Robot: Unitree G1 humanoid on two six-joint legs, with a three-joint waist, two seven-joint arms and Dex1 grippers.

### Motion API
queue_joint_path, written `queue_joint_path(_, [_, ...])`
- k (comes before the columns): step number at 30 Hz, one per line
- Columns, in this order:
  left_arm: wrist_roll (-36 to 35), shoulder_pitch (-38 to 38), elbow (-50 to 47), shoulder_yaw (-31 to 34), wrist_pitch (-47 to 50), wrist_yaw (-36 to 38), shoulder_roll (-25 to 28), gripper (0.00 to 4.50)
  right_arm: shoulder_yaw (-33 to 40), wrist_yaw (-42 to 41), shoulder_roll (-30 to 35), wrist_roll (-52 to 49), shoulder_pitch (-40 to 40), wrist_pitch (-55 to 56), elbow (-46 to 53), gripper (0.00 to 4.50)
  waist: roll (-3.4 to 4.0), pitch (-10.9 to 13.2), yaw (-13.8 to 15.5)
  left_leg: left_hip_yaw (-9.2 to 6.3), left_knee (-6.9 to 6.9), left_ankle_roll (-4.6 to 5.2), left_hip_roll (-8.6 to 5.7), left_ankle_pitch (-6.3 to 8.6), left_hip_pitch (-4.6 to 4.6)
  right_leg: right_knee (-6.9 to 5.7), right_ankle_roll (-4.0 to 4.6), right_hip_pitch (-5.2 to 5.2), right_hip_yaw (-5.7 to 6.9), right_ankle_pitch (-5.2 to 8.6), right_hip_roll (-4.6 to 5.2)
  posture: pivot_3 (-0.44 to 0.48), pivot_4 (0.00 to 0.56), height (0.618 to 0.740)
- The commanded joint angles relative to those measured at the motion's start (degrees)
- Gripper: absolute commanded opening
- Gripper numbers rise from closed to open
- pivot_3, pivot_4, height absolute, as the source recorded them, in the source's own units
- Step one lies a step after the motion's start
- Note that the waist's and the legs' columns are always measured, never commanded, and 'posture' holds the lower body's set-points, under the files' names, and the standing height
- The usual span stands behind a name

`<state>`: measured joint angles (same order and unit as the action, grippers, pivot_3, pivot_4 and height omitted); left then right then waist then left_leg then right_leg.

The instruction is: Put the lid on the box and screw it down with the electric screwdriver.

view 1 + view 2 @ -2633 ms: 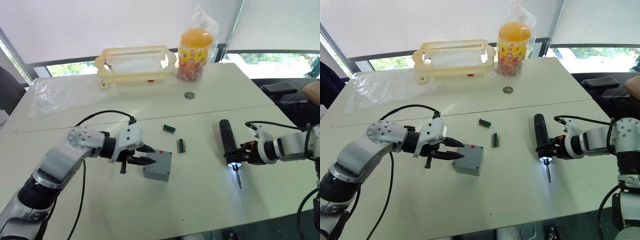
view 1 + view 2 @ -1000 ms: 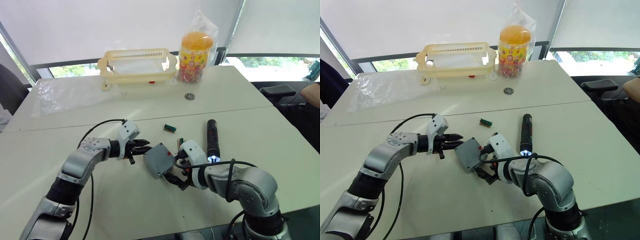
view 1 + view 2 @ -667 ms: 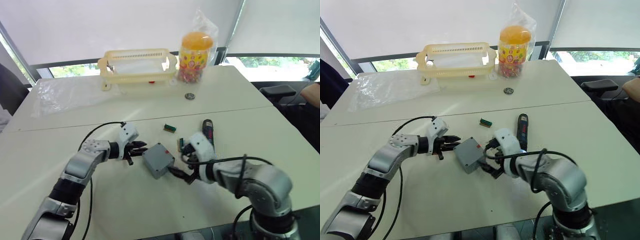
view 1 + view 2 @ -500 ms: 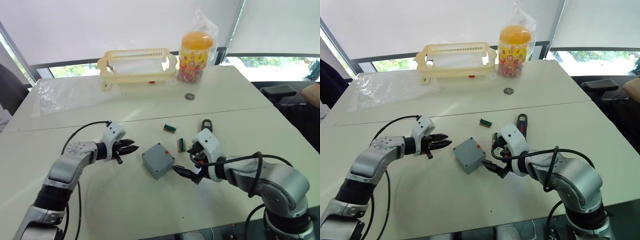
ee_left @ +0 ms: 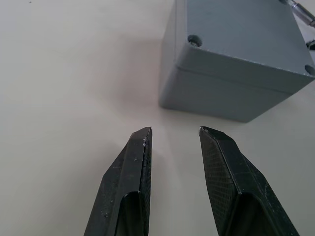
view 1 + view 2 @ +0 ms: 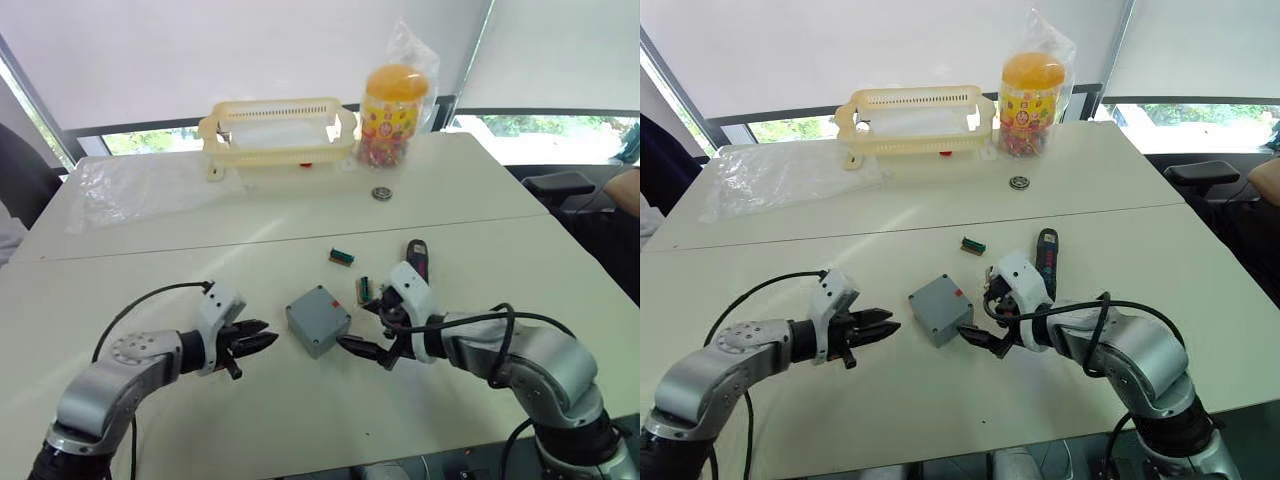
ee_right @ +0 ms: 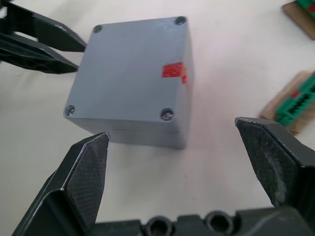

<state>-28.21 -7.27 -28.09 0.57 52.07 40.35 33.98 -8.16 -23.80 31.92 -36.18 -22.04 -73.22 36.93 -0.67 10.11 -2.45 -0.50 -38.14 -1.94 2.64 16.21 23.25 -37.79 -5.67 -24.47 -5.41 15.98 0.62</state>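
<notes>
Here the box [image 6: 318,321], lid [image 7: 132,74] on, sits on the desk [image 6: 300,420] between the left tool [image 6: 252,340] and right tool [image 6: 372,352], both open and empty.

Box [image 6: 318,320]: small grey square enclosure, resting on the tabletop [image 6: 300,420], turned cornerwise. Lid [image 7: 135,69]: grey, seated flush on the box, red mark near one edge, screw holes at corners. Electric screwdriver [image 6: 1045,258]: dark, slim, lying flat near the box.
</notes>
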Motion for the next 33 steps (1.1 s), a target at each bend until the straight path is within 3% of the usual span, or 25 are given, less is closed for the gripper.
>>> queue_joint_path(1, [-0.21,-1.86,-0.6,-1.1,-0.63,-1.47,-1.01,1.5,-1.38,-1.24,-0.56,0.74,0.25,3.42,-0.39,4.46,0.0,0.0,-0.02,0.0,0.0,0.0,0.0,0.0,0.0,-0.01,0.0,0.0,0.0,0.0,0.0,0.0,0.15,0.74])
queue_joint_path(11, [4.34,-7.21,7.2,-5.9,-6.71,-1.24,-1.73,1.5,-5.0,-3.94,-2.7,0.15,2.24,7.0,-0.67,4.46,-0.01,-0.01,0.11,0.0,-0.01,0.0,-0.01,0.0,-0.03,-0.05,0.0,0.0,0.0,0.0,-0.01,0.0,0.15,0.74])
queue_joint_path(25, [5.97,-9.23,10.2,-6.85,-9.42,-0.46,-2.08,1.5,-5.16,-2.19,-5.1,0.04,3.5,4.3,1.28,4.46,-0.01,-0.01,0.0,-0.01,-0.01,0.0,-0.01,0.0,-0.04,-0.09,0.0,0.0,0.0,0.0,-0.01,0.0,0.15,0.74])
queue_joint_path(29, [5.83,-8.28,9.04,-6.72,-9.25,0.21,-1.12,1.5,-4.61,-2.67,-3.38,0.86,3.13,4.66,0.9,4.46,-0.01,-0.01,0.02,-0.01,-0.01,0.0,-0.02,0.0,-0.04,-0.09,0.0,0.0,0.0,0.0,-0.01,0.0,0.15,0.74])
queue_joint_path(33, [4.1,-6.98,6.78,-4.11,-7.78,3.49,3.13,1.5,0.19,-5.86,1.53,-0.74,1.01,4.4,1.46,4.46,-0.01,0.0,0.0,0.0,-0.02,0.0,-0.02,0.0,-0.04,-0.09,0.0,0.0,0.0,0.0,0.0,0.0,0.15,0.74])
